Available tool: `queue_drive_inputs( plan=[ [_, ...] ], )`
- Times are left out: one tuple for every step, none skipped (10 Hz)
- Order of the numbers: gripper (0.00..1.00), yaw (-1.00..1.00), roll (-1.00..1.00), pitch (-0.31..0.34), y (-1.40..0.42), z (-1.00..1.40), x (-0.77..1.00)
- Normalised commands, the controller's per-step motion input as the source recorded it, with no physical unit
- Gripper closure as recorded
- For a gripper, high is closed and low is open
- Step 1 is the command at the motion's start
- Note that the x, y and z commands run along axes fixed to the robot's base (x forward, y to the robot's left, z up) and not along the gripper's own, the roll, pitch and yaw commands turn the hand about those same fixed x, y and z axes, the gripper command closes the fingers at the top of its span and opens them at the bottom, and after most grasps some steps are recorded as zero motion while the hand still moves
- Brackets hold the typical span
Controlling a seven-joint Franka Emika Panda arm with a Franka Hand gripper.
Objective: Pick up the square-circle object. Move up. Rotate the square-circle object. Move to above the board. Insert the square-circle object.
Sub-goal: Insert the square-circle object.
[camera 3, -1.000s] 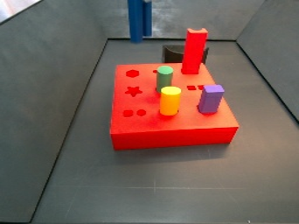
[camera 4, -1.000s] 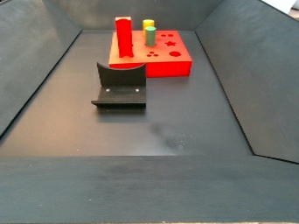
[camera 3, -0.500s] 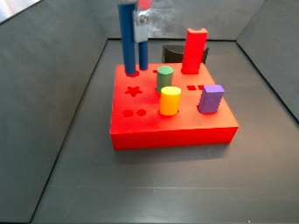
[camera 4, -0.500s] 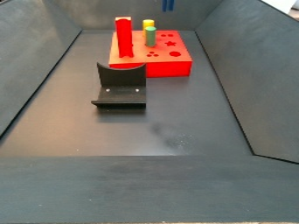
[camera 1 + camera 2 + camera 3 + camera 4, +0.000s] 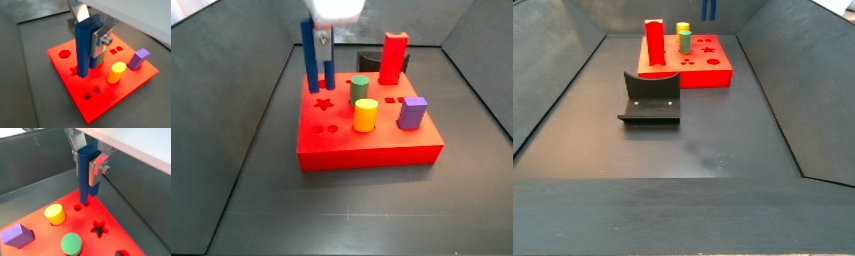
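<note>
square-circle object (image 5: 85, 47) held upright in the jaws, which are clamped on its upper end; silver finger plates (image 5: 100, 164) flank it in both wrist views. gripper (image 5: 321, 38) hangs over the far left part of the board (image 5: 372, 145) in a side view, with the piece's two prongs pointing straight down. in that side view the prong tips hang well above the board top near the hexagon hole. in a wrist view the lower end of the piece (image 5: 85, 183) lines up with a small round hole (image 5: 77, 207) in the red surface.

board top also carries a yellow cylinder (image 5: 366, 114), a green cylinder (image 5: 360, 87) and a purple peg (image 5: 412, 112), all upright. star hole (image 5: 323, 103) is open, near the prongs. tall red block (image 5: 393, 57) stands at the far edge of the board.

fixture (image 5: 651, 97) stands on the floor, nearer than the board and a little apart from it, in a side view.
</note>
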Motion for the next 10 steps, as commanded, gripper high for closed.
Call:
queue_drive_inputs(
  plan=[
    [1.0, -0.74, 0.38, -0.176, -0.22, -0.31, 0.22],
    [1.0, -0.68, 0.07, -0.136, -0.4, -0.04, 0.14],
    [1.0, -0.39, 0.0, 0.0, -0.25, -0.07, 0.0],
    [1.0, -0.26, 0.0, 0.163, -0.16, -0.26, 0.0],
    [1.0, -0.18, 0.0, 0.196, 0.0, -0.23, -0.24],
    [1.0, -0.13, 0.02, 0.211, 0.0, -0.18, -0.22],
    [1.0, 0.0, 0.05, 0.134, 0.0, -0.22, -0.07],
    [1.0, 0.1, 0.0, 0.067, -0.02, -0.47, 0.02],
    [1.0, 0.05, -0.04, 0.0, 0.0, -0.54, 0.3],
    [1.0, 0.0, -0.1, 0.0, 0.0, -0.47, 0.4]
  ],
)
